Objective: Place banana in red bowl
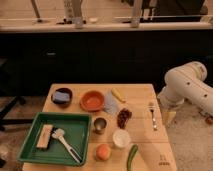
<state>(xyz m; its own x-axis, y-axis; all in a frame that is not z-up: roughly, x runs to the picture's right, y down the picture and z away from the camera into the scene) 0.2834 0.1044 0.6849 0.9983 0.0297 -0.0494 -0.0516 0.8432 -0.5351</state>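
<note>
The banana [118, 95] is a small pale-yellow curved piece lying on the wooden table [140, 100], just right of the red bowl [92, 100]. The red bowl is round and orange-red and sits near the table's back middle; nothing shows inside it. My white arm [187, 87] hangs off the table's right side. My gripper [169, 117] points down beside the table's right edge, well away from the banana and holding nothing that I can see.
A dark bowl with blue contents [62, 96] sits left of the red bowl. A green tray [80, 131] holds a brush and a block. A metal cup [100, 125], white cup [120, 138], orange fruit [103, 151], green cucumber [132, 156] and fork [153, 116] lie in front.
</note>
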